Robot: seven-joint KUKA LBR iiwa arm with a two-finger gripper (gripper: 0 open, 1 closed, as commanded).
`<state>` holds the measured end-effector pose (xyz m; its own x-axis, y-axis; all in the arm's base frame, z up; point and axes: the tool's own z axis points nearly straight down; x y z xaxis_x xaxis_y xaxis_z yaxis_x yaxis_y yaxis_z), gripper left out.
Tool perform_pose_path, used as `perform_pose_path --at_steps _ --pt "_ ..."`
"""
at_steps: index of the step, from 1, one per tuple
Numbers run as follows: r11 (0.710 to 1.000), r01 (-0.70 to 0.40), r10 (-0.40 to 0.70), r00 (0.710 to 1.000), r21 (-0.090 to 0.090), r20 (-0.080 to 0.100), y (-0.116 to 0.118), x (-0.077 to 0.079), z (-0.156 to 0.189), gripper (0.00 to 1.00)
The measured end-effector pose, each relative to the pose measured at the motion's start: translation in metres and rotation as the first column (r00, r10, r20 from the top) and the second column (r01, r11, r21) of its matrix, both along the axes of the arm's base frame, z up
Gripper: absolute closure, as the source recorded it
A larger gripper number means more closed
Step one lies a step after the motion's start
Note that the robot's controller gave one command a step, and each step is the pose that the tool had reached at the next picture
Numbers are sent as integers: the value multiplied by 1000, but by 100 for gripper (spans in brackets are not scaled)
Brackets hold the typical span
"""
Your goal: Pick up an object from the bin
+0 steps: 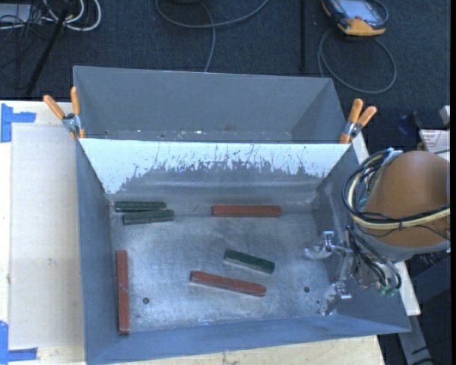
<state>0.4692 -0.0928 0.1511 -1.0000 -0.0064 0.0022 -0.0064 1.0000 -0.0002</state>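
Note:
My gripper (327, 276) stands at the bin's right side, low over the floor, open, with nothing between its fingers. The nearest loose things lie to its left. A short dark green bar (249, 261) rests on the floor at a slight slant. Just below that bar, a longer red-brown bar (227, 283) lies apart from it. Another red-brown bar (246, 211) lies level near the foot of the back wall.
Two dark green bars (144, 212) lie side by side at the back left. A long red-brown bar (122, 291) runs along the left wall. The arm's orange cover and cables hang over the bin's right rim.

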Motion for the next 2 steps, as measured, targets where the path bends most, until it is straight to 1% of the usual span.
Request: perform_pose_path --at_steps 1,2 --pt "1000 0 0 1000 0 0 0 0 0 0" --pt "999 -47 47 999 -3 8 13 24 -44 0"
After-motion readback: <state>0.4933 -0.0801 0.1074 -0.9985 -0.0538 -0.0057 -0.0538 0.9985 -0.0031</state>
